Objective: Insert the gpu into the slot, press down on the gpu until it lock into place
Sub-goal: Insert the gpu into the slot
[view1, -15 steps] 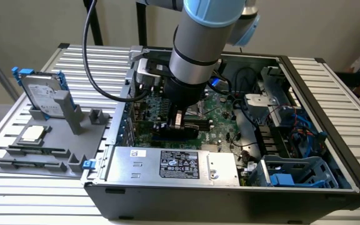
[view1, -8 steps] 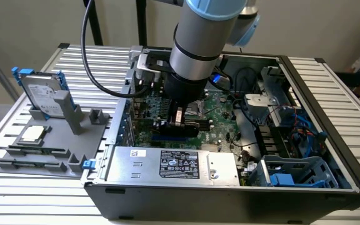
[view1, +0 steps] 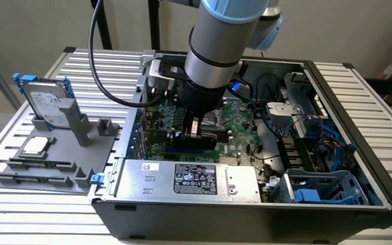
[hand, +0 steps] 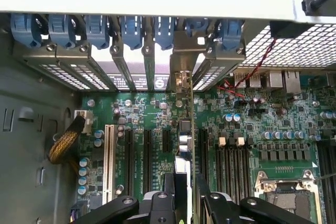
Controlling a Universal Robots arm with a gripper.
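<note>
We found the gripper [view1: 196, 136] lowered into the open computer case [view1: 216, 222] on the table [view1: 46, 217], its fingers [hand: 158, 209] pinching the gpu [hand: 183, 148] by its two flat faces. The gpu stood on edge over the green motherboard [hand: 157, 109], its metal bracket [hand: 181, 72] against the bracket openings at the exterior view's left wall. Its lower edge was at the blue slot [view1: 182, 151], far of the silver power supply [view1: 189, 178]; we could not tell whether it was fully seated.
</note>
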